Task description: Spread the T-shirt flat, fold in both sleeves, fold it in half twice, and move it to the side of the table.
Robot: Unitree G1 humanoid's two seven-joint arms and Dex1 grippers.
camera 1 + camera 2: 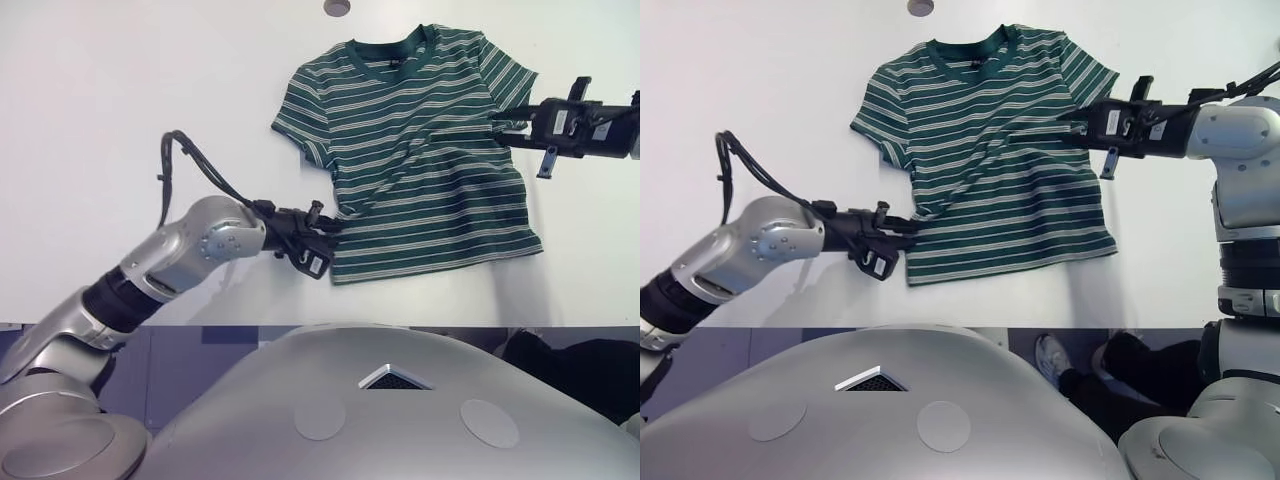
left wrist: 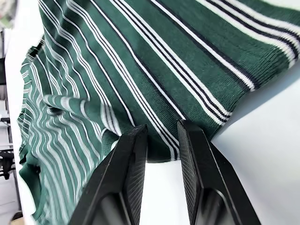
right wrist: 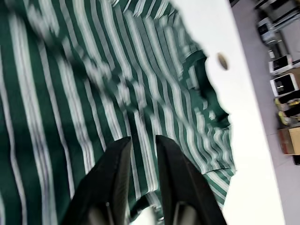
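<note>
A green T-shirt [image 1: 420,150] with white stripes lies face up and mostly spread on the white table [image 1: 100,120], collar toward the far edge. My left gripper [image 1: 335,225] sits low at the shirt's left side edge, just above the hem, where the cloth bunches a little. In the left wrist view its fingers [image 2: 136,145] stand a little apart, with the shirt's edge [image 2: 159,150] lying between the tips. My right gripper [image 1: 497,117] is over the shirt just below the right sleeve [image 1: 510,80]. Its fingers [image 3: 117,159] are slightly apart over striped cloth [image 3: 56,117].
A small grey round object [image 1: 337,7] lies at the table's far edge beyond the collar. Bare table spreads wide to the left of the shirt, with a narrower strip to the right. The front edge [image 1: 450,325] runs close below the hem.
</note>
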